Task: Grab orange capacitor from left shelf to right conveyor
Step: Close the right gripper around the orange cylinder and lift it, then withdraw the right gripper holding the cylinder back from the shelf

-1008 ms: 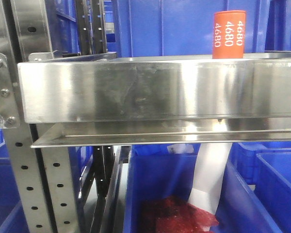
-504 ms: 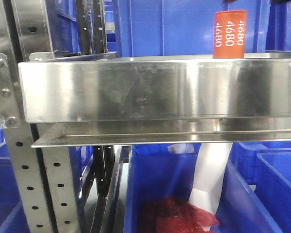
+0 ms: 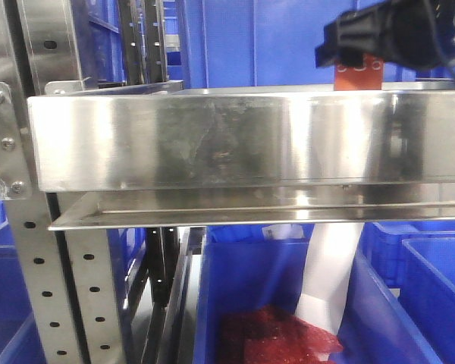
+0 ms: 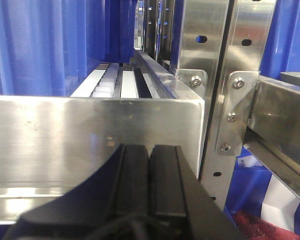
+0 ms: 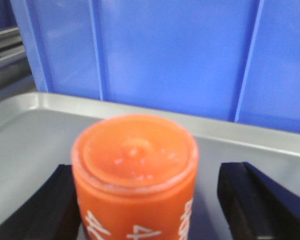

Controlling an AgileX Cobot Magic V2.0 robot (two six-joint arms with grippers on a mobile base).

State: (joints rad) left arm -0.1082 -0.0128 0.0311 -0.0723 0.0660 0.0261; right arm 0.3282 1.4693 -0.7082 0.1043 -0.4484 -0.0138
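Note:
The orange capacitor (image 3: 356,76) stands upright at the right end of the left shelf (image 3: 212,140), a steel tray with a tall front lip. Only its lower part shows in the front view, under my right gripper (image 3: 354,51). In the right wrist view the capacitor (image 5: 135,165) stands between the fingers of my right gripper (image 5: 152,200), which is open. The left finger (image 5: 50,210) is close against it and the right finger (image 5: 250,200) is apart. My left gripper (image 4: 150,150) is shut on nothing, facing a steel tray lip. The right conveyor is out of view.
Blue plastic bins (image 3: 288,38) stand behind the shelf and a blue bin (image 3: 273,303) with red material sits below it. Perforated steel uprights (image 3: 38,288) bound the shelf's left end. A blue wall (image 5: 180,55) rises just beyond the tray rim.
My right gripper has come in from the upper right and now covers the upper part of the capacitor. The capacitor itself has not moved.

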